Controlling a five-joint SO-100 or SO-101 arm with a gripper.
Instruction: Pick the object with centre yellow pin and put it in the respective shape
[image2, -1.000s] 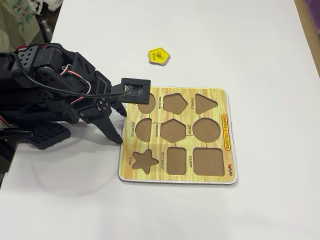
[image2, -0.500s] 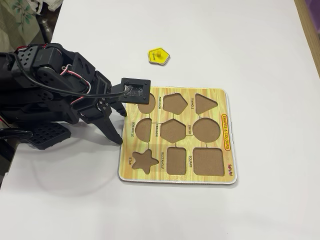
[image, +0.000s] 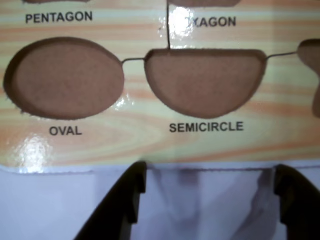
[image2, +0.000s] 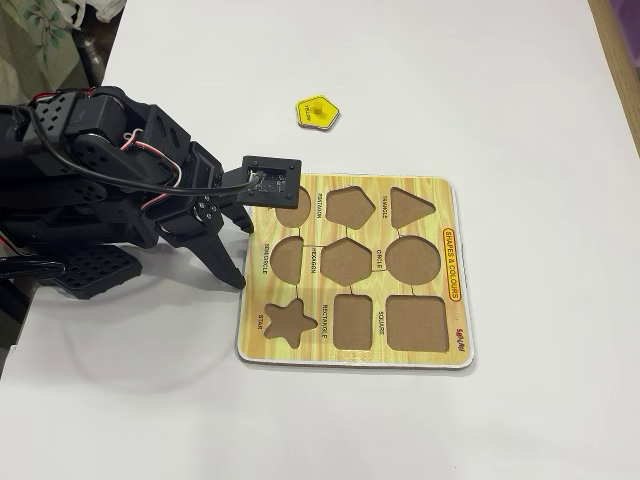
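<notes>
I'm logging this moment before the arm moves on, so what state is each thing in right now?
Gripper: open, empty, at the board's edge.
Yellow piece: flat on the table, off the board, untouched.
Puzzle board: flat, every cutout in view empty.
Oval cutout: empty.
Semicircle cutout: empty.

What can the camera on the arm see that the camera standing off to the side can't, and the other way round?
Only the wrist view reads the OVAL and SEMICIRCLE labels up close, above two empty cutouts. Only the fixed view shows the yellow piece lying apart on the table, and the whole star cutout. Both share the shape board and the open, empty gripper.
</notes>
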